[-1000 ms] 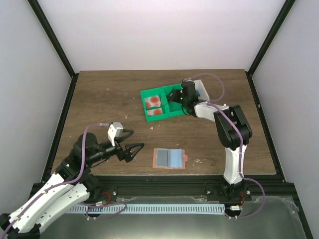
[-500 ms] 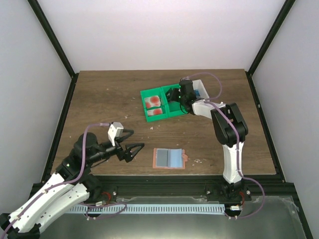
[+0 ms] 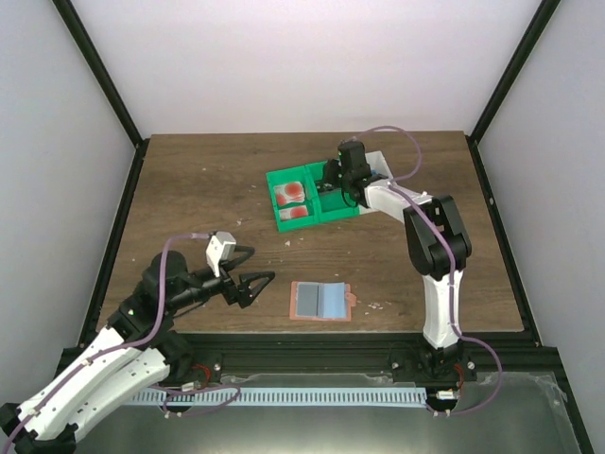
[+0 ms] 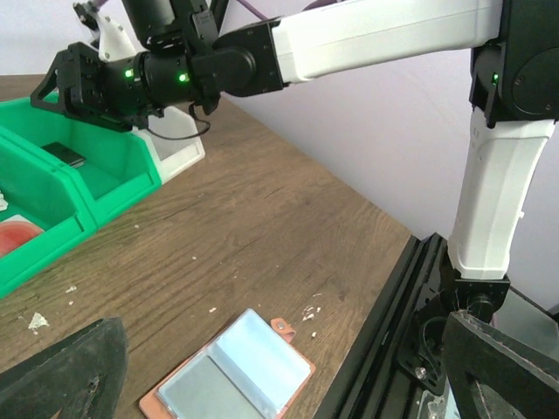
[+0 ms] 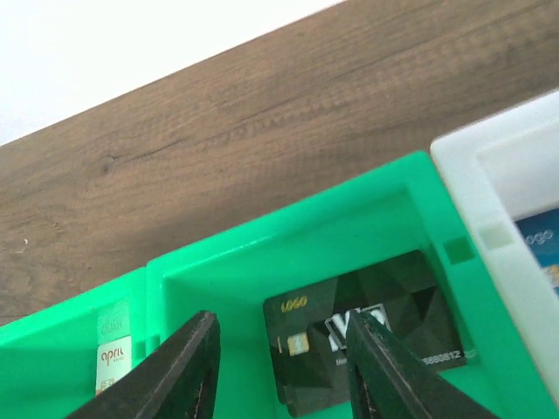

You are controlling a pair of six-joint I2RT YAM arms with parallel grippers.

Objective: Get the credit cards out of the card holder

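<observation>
1. Starting at the left, the left arm [image 3: 161,284] is seen well above the worktop [image 3: 208,180]. Its jaws are spread wide and nothing is held in them. It has not been moved.
2. The card holder [image 3: 321,301] is laid open and flat near the front edge, just right of those jaws. No cards can be seen in its blue-grey pockets.
3. Red and white credit cards [image 3: 291,194] are kept in the left part of the green bin [image 3: 317,220].
4. A black card [image 5: 367,336] is laid in the right part. The jaws of the right arm [image 3: 430,236] are held open above it, empty. They have been lifted a little in the last second.
5. The card looks dropped off, so the job is thought to be nearly done.
</observation>
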